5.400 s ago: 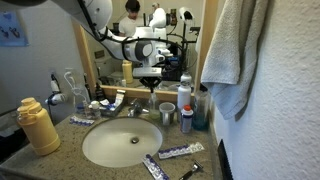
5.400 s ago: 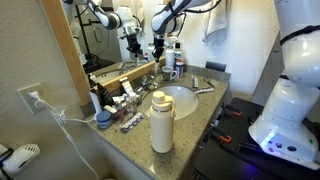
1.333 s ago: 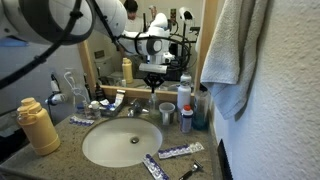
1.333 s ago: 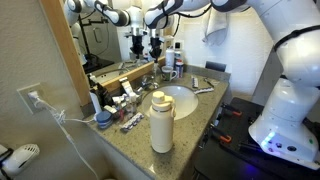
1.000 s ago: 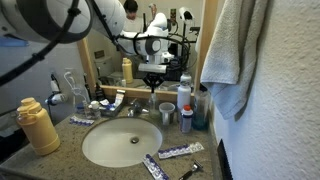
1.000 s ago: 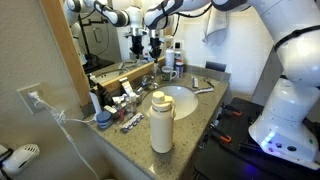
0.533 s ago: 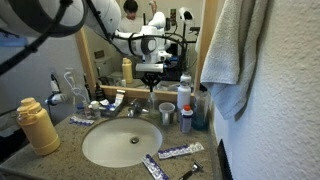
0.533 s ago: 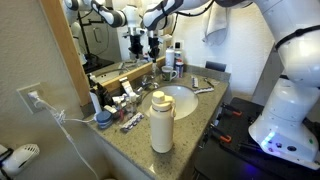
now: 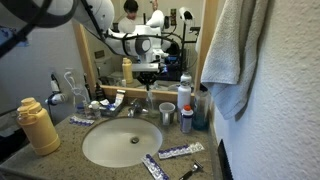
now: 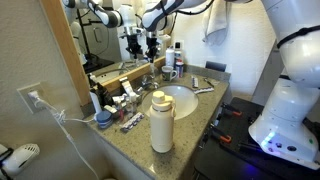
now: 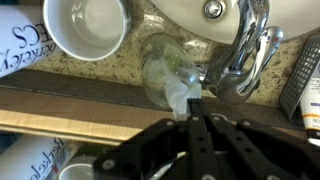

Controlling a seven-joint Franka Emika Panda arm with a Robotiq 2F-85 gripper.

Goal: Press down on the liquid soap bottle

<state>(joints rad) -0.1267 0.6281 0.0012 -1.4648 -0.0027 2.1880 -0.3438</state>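
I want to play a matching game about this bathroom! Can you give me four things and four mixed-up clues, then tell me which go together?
Things:
1. towel
2. big capped bottle
3. liquid soap bottle
4. cup

Clues:
A. white and empty
B. just below the gripper
C. hanging beside the mirror
D. yellow

Pairs: 1-C, 2-D, 3-B, 4-A.
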